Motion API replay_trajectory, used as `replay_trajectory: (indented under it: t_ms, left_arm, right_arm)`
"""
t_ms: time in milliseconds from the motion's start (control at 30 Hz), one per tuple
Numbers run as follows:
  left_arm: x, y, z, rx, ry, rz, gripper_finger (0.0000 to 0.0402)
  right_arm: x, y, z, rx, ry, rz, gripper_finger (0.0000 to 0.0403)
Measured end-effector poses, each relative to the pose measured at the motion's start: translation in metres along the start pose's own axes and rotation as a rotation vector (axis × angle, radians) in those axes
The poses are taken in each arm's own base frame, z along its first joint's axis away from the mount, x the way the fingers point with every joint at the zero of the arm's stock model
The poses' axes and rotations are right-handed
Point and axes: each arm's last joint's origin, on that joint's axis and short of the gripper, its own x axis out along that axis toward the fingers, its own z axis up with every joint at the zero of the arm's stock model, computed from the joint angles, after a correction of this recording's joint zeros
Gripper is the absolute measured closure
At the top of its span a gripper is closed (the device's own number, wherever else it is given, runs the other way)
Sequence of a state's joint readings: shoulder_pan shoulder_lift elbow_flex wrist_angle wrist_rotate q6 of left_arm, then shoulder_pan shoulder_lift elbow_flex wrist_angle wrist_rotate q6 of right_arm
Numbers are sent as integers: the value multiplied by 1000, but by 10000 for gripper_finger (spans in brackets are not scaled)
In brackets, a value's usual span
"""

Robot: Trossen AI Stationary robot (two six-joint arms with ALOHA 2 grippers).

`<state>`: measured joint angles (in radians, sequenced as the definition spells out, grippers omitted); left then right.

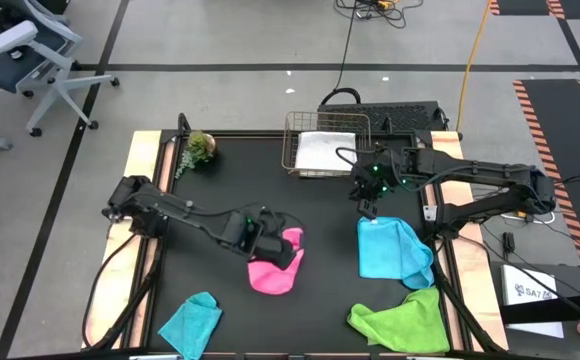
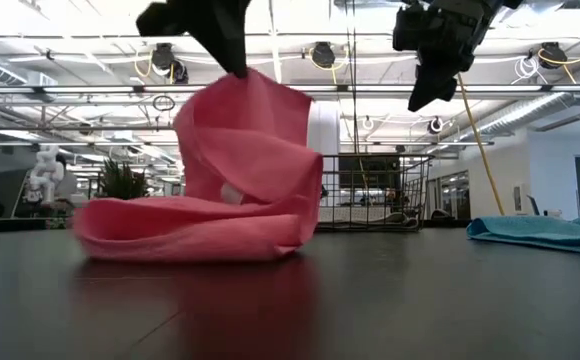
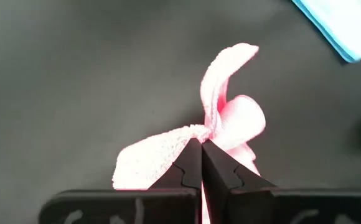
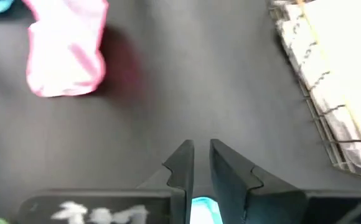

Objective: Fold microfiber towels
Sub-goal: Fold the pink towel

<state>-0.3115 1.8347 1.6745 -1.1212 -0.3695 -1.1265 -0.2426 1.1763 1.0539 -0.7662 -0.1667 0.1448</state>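
Observation:
The hot pink towel [image 2: 240, 190] is half raised at the table's middle, and my left gripper [image 1: 288, 240] is shut on its top. Its lower part [image 2: 170, 235] lies in folds on the black mat. My right gripper [image 1: 368, 208] hangs in the air over the far edge of the sky blue towel [image 1: 395, 250]. Its fingers are a narrow gap apart with nothing between them. The lime green towel [image 1: 405, 320] lies crumpled at the near right and the teal towel [image 1: 192, 322] at the near left. The white towel [image 1: 325, 150] lies in a wire basket. My left gripper pinches a bunched bit of the pink towel's edge [image 3: 204, 130] between its two fingertips. It comes from above, slanting down. One layer or several, I cannot tell. The cloth hangs slack below the fingers, with its lower part lying on the mat [image 1: 270, 280].
The wire basket [image 1: 292, 140] stands at the far edge, right of the middle. A small green plant [image 1: 200, 148] sits at the far left corner. Bare black mat [image 1: 230, 185] lies between the pink towel and the plant. Wooden borders run along the table's left and right sides.

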Motion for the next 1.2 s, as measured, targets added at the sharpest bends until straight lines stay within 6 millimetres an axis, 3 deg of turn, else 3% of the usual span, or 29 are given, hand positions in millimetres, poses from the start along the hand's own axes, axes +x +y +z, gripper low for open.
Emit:
replay_trajectory:
  t_ms: [233,433,633,933,1200]
  left_arm:
    - [12,12,17,43,11,40,401]
    - [17,20,29,86,27,49,401]
    - [24,31,44,99,25,72,401]
    - [29,41,57,71,22,91,401]
    - [29,40,59,64,13,80,401]
  right_arm:
    - [27,23,-16,-65,-26,102,358]
    - [63,41,-38,-48,-237,240,358]
    - [70,52,-45,70,-440,411,358]
    - [86,56,-78,216,-397,374,358]
    - [115,66,-82,274,-412,389,355]
